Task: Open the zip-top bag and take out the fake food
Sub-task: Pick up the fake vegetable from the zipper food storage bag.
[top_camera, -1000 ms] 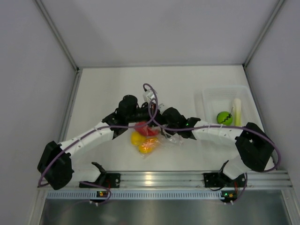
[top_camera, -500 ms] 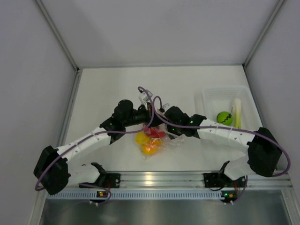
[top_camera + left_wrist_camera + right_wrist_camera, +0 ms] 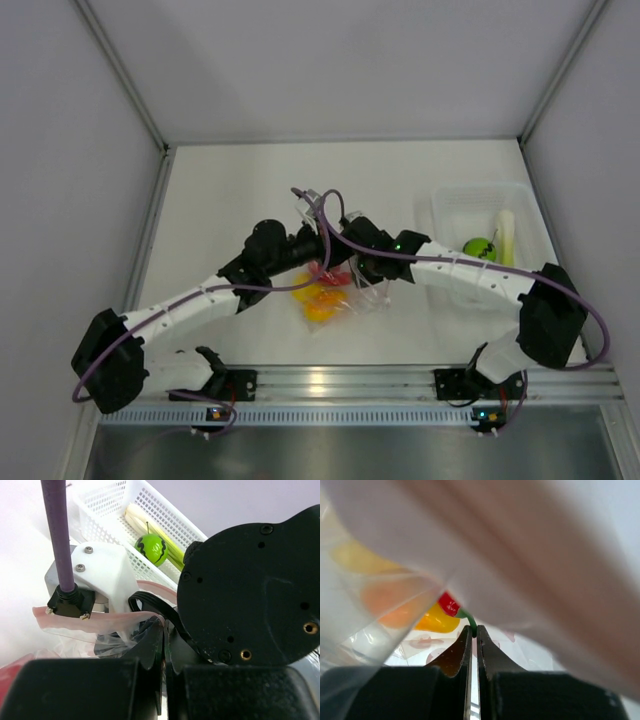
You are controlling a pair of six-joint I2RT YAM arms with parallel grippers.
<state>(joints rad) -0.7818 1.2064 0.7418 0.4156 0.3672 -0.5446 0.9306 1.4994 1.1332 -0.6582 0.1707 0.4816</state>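
Note:
The zip-top bag [image 3: 350, 297] hangs crumpled at the table's middle, with yellow, orange and red fake food [image 3: 320, 298] inside. My left gripper [image 3: 167, 626] is shut on the bag's pink zip strip [image 3: 100, 620] at its mouth; from above it [image 3: 322, 250] sits close to the right gripper [image 3: 345, 262]. The right gripper [image 3: 474, 629] reaches inside the bag [image 3: 365, 650], shut on the green stem of the red chili [image 3: 448, 603]. A yellow piece [image 3: 437, 622] and an orange piece [image 3: 395, 600] lie beside it. The blurred zip strip crosses close over that camera.
A white tray [image 3: 440, 200] stands at the right, holding a green ball [image 3: 478, 249] and a pale leek [image 3: 506, 235]. The left wrist view also shows the tray [image 3: 110, 500] and the green ball [image 3: 152, 549]. Grey walls close in on both sides.
Both grippers have moved up a little. The bag has shifted with them and its contents hang lower beneath the grippers.

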